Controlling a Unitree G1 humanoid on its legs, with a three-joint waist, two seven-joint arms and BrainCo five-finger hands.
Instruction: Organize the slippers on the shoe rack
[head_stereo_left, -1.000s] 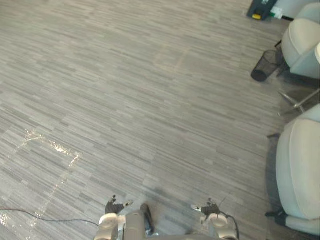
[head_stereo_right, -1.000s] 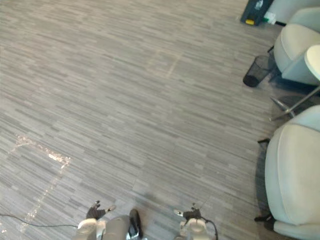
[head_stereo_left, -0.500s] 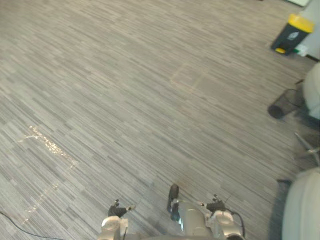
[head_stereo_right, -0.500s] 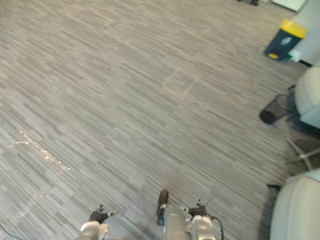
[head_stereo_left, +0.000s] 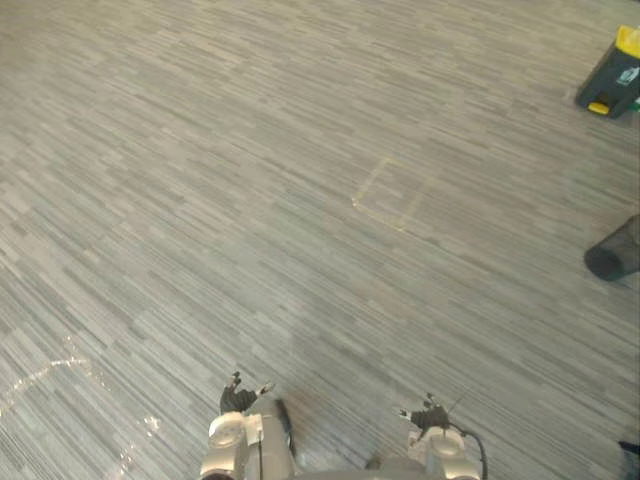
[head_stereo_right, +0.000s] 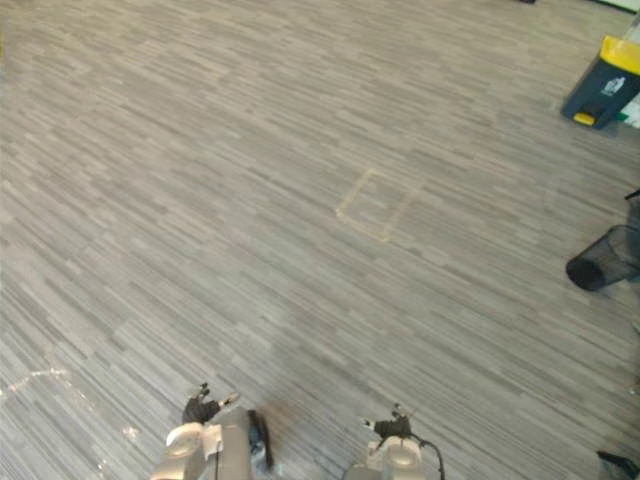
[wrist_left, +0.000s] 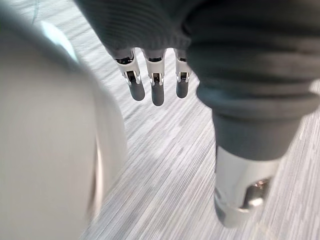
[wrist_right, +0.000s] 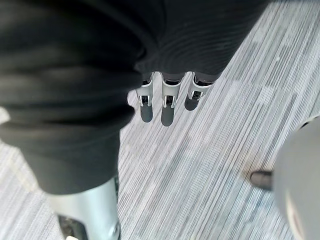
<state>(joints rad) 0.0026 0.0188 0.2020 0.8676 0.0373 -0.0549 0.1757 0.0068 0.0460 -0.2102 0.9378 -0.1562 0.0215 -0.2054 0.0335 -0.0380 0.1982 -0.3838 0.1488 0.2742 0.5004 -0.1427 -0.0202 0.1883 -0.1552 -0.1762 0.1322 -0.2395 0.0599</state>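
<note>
Since my head has swung round, the left eye view gives floor (head_stereo_left: 300, 200), with my left hand (head_stereo_left: 237, 399) and right hand (head_stereo_left: 430, 414) low. The right eye view adds a yellow-lidded bin (head_stereo_right: 603, 90). In the 2 wrist views, both hands' fingers (wrist_left: 152, 90) hang straight and empty. I cannot tell where the slippers or rack are, so I'm likely still searching.

You see left hand (head_stereo_left: 238, 398) and right hand (head_stereo_left: 430, 414) at the bottom edge, over striped grey carpet (head_stereo_left: 200, 150). A taped square (head_stereo_left: 392, 195) sits mid-floor; yellow-lidded bin (head_stereo_left: 612, 72) and black mesh basket (head_stereo_left: 612, 252) far right.

Both head eyes look down on the carpet (head_stereo_left: 300, 200); wrist cameras closer.
</note>
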